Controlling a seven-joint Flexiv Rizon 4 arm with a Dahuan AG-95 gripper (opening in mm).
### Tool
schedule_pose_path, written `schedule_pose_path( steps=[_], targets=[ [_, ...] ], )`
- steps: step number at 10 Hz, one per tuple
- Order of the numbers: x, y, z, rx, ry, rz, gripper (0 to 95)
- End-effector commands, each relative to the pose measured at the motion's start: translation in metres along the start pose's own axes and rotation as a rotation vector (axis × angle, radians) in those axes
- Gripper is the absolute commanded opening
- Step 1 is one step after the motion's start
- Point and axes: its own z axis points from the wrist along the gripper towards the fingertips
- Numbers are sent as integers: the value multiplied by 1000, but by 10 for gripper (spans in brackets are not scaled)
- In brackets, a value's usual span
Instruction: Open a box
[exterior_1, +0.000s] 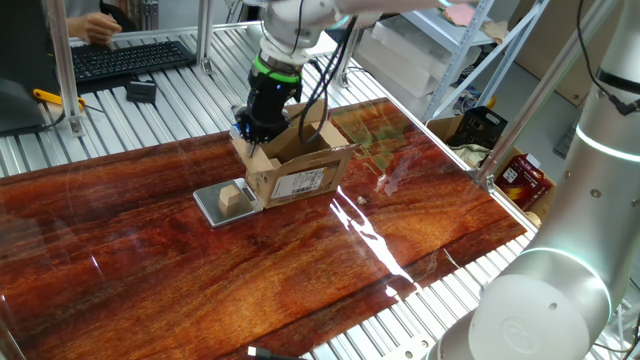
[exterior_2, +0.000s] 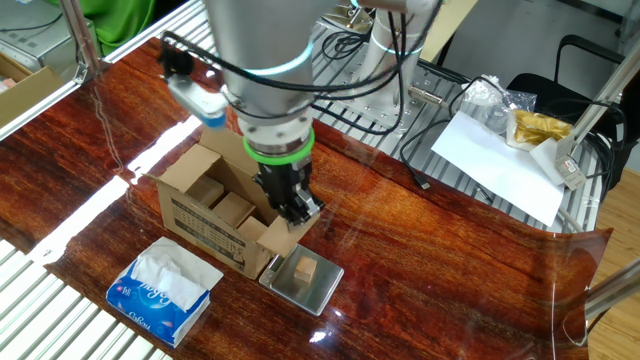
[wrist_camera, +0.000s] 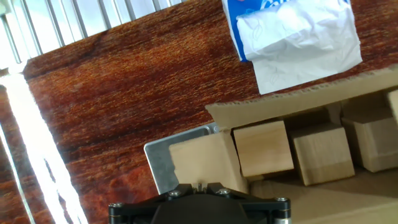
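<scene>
On the glossy red-brown wooden table (exterior_1: 150, 250) sits the small brown corrugated cardboard box (exterior_2: 215, 215), flaps up, wooden blocks inside; the black two-finger gripper (exterior_2: 300, 212) hangs closed at its corner flap, holding nothing visible.

My single arm reached down from above with its wrist bent steeply toward the table, a green ring circling the wrist, and my black gripper (exterior_1: 256, 135) pointed almost straight down with its two fingers pressed fully together.

Glossy red-brown wooden tabletop (exterior_1: 300, 270), metal slatted bench (exterior_1: 150, 120), shelving (exterior_1: 450, 50)
</scene>
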Motion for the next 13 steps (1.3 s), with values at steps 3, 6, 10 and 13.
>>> schedule_pose_path(
  steps=[3,6,10,13],
  targets=[
    [-5,-3,-15,52,3,-43,0],
    [-11,-11,-21,68,0,-75,0],
    [-18,-26,-23,87,-3,-141,0],
    [-22,-43,-22,107,-14,-198,0]
  ],
)
